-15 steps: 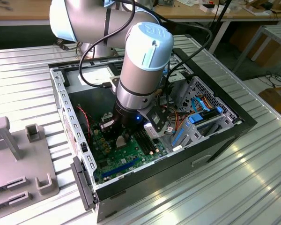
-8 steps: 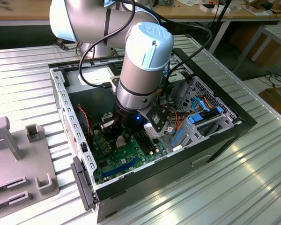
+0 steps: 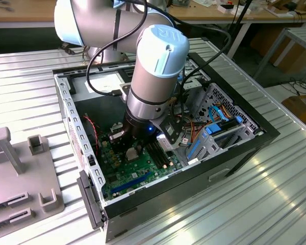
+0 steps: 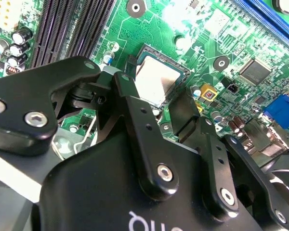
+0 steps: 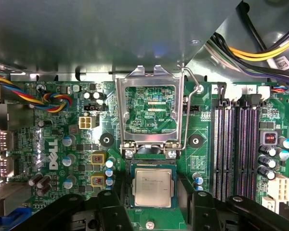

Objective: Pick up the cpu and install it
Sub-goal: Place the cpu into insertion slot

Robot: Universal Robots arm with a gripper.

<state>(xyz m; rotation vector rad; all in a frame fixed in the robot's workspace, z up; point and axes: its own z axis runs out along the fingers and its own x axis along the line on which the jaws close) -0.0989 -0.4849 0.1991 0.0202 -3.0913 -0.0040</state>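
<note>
The cpu, a flat silver-grey square, lies in the black socket on the green motherboard; in the second wrist view the cpu lies level inside the socket frame. The metal load plate and its lever are swung open beyond the socket. My gripper hangs just above the chip, open, with one black finger on each side of the socket and a gap to the chip's edges. In the exterior view the gripper is low inside the open computer case.
Black memory slots run close beside the socket, with capacitors around it. Coloured cable bundles lie near the board's edges. A drive cage with blue parts fills the case's right side in the exterior view. A grey fixture stands on the table at that view's left.
</note>
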